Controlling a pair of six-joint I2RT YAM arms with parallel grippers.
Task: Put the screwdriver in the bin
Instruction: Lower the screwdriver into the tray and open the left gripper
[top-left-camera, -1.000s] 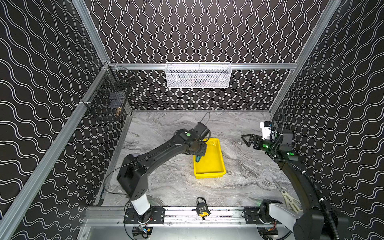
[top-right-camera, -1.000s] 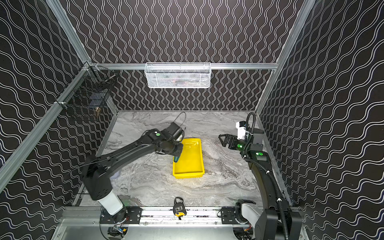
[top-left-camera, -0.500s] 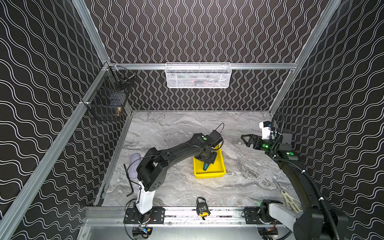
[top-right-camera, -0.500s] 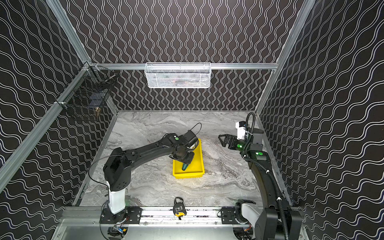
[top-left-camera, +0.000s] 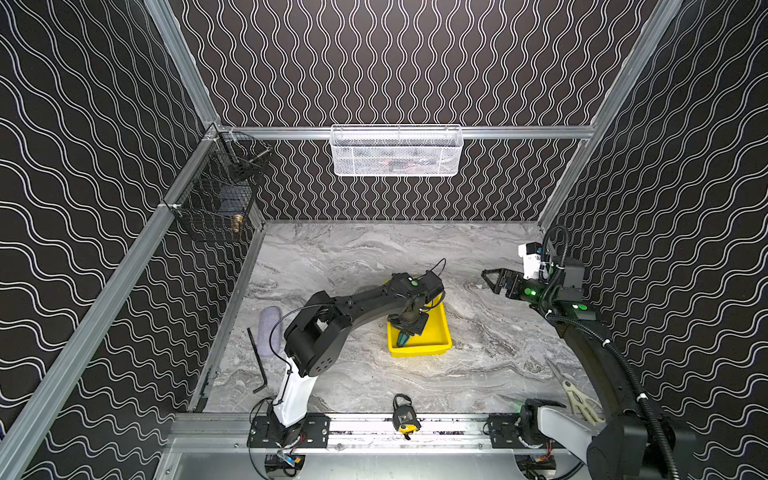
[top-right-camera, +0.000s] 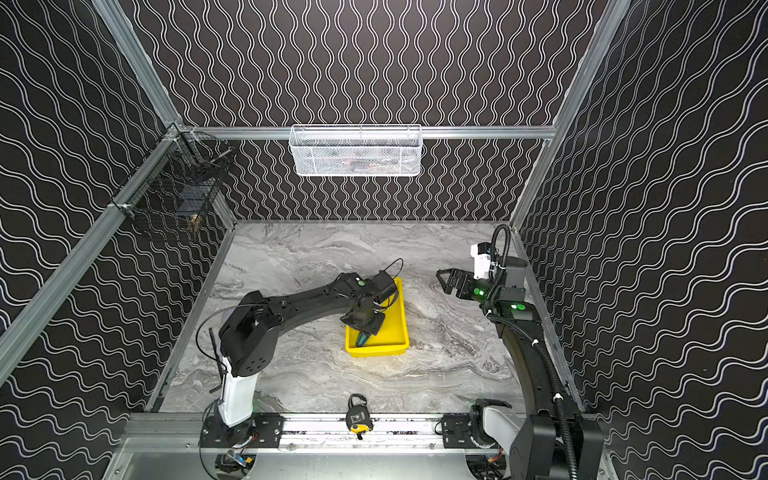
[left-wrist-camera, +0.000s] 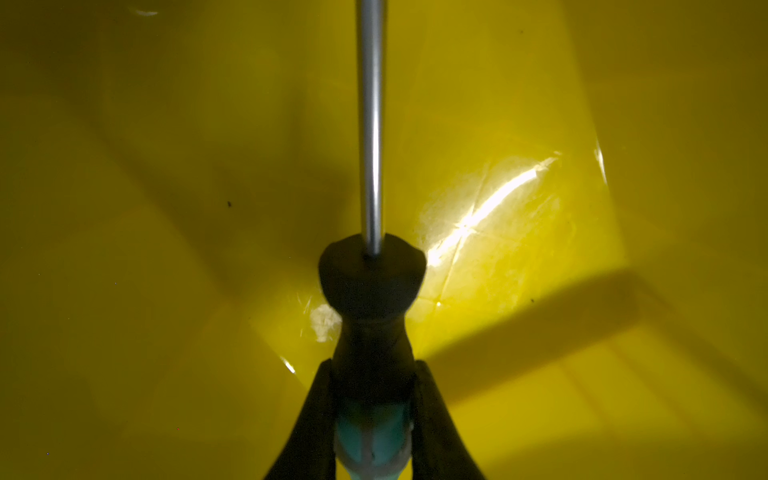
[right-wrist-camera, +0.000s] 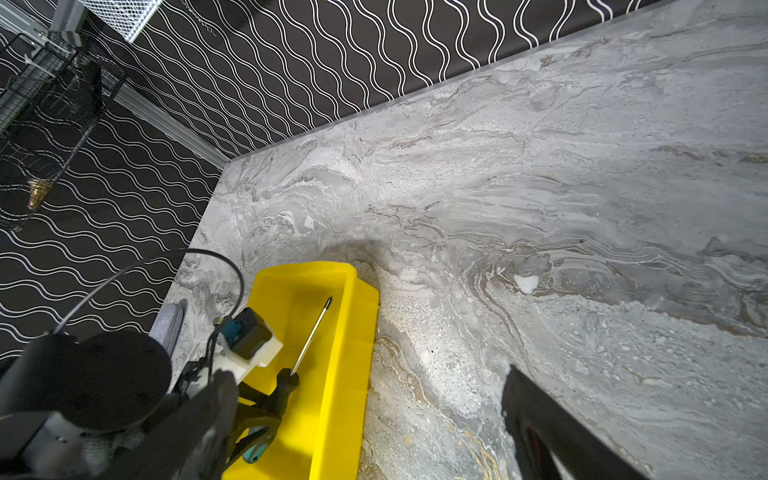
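1. The bin (top-left-camera: 436, 338) is bright yellow.
2. The screwdriver (left-wrist-camera: 371, 316) has a teal and black handle with a silvery shaft.
3. The worktop (top-left-camera: 357, 257) is grey marbled.
4. The walls (top-left-camera: 395, 62) are black with white wavy lines.

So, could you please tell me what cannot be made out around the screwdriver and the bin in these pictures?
- screwdriver tip: cut off by the frame edge in the left wrist view.
- Whether the shaft touches the bin floor: unclear in every view.
- Handle: mostly hidden in both top views by the left gripper.
- White basket contents: too small.
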